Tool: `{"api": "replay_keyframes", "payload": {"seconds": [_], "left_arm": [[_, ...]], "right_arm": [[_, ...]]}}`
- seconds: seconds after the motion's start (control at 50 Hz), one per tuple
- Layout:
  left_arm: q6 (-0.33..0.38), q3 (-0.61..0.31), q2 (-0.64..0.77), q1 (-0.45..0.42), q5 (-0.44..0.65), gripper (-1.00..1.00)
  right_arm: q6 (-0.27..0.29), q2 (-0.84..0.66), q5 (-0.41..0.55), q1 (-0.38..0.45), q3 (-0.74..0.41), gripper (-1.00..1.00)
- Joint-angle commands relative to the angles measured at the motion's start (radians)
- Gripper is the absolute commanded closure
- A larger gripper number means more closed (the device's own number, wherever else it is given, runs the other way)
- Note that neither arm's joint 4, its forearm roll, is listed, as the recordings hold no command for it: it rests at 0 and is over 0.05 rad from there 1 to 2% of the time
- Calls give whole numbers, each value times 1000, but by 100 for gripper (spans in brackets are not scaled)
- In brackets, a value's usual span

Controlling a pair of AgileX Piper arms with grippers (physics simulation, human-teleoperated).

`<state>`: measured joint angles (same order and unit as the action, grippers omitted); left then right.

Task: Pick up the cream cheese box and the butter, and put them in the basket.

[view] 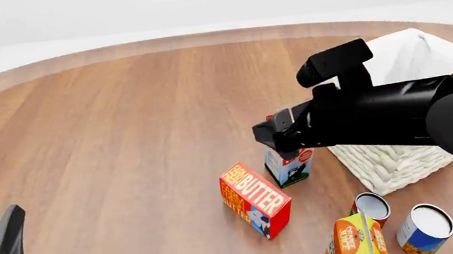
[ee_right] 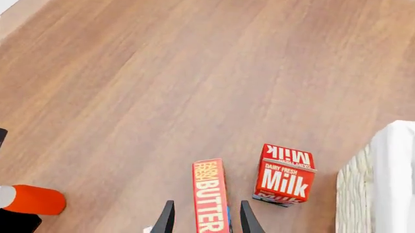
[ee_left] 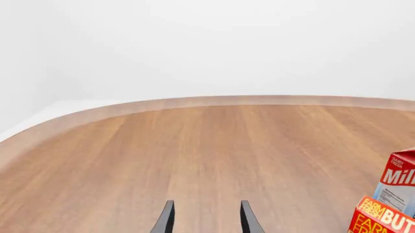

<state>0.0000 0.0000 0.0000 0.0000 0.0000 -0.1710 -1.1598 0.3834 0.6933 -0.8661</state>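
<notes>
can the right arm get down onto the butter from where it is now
Probably yes. In the right wrist view the butter lies directly ahead between the open fingers of the right gripper, nothing over it. The milk carton stands close beside it, apart, so one finger has limited room on that side.

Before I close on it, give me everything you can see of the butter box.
The butter is a long red carton with orange panels and white "BUTTER" lettering, cardboard by its look, intact and closed. It rests on the wooden table, lying on a long side, angled across the front view. The milk carton stands close beside it, apart in the right wrist view. The right claw hangs open above it, straddling its end, not gripping.
</notes>
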Motion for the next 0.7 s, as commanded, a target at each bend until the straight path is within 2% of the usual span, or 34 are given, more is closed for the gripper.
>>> {"api": "replay_keyframes", "payload": {"seconds": [0.02, 0.18, 0.34, 0.38, 0.7], "left_arm": [[0, 0, 0, 0, 0, -100], [0, 0, 0, 0, 0, -100], [0, 0, 0, 0, 0, -100], [0, 0, 0, 0, 0, -100], [0, 0, 0, 0, 0, -100]], "right_arm": [[-6, 5, -19, 0, 51, -100], [-6, -30, -79, -13, 92, -100], [-37, -77, -138, -35, 122, -100], [-27, -92, -152, -32, 131, -100], [-40, -111, -162, -43, 155, -100]]}}
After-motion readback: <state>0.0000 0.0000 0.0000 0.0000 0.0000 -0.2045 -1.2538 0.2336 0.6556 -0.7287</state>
